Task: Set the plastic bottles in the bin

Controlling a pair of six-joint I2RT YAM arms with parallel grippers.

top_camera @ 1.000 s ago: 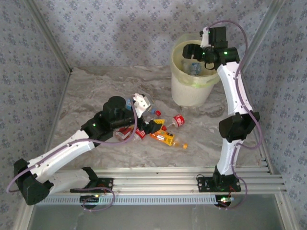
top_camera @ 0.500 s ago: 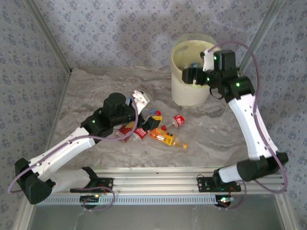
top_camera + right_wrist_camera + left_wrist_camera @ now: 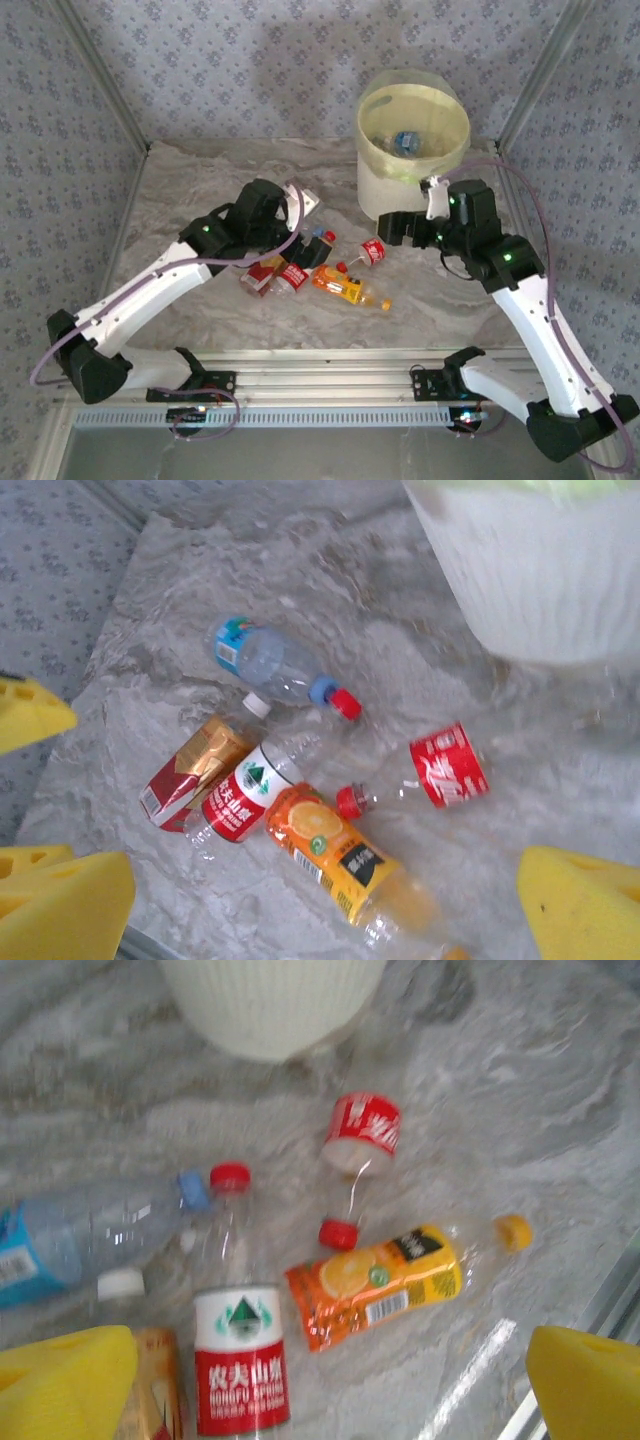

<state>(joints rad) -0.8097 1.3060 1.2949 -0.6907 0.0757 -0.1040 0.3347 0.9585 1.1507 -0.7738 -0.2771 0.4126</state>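
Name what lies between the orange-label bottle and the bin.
A short red-label bottle lies between the orange-label bottle and the bin, in the right wrist view.

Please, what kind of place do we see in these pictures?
Probably a robot test booth, not a home: patterned cloth walls on a metal frame, a marble-look table with metal rails at its near edge, and bottles and a bin set out.
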